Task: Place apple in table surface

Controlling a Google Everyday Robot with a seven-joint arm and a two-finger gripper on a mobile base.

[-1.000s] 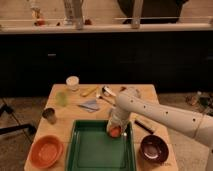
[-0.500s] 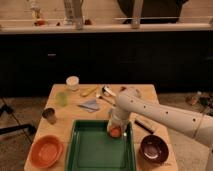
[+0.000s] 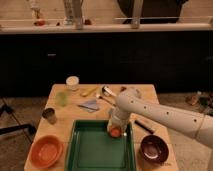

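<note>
Arm and apple (image 3: 115, 133) unmoved in green tray (image 3: 85, 150) | pincer (image 3: 115, 130) shut beside apple | likely light, smooth, firm, rolls; hold across middle | counter (image 3: 147, 91) next

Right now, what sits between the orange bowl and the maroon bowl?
The green tray, in the camera view; the gripper is at its far right corner, shut beside the apple.

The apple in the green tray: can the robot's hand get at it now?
Probably yes. The hand sits right on the apple at the far right corner of the tray, shut but not around it; nothing stands between.
</note>
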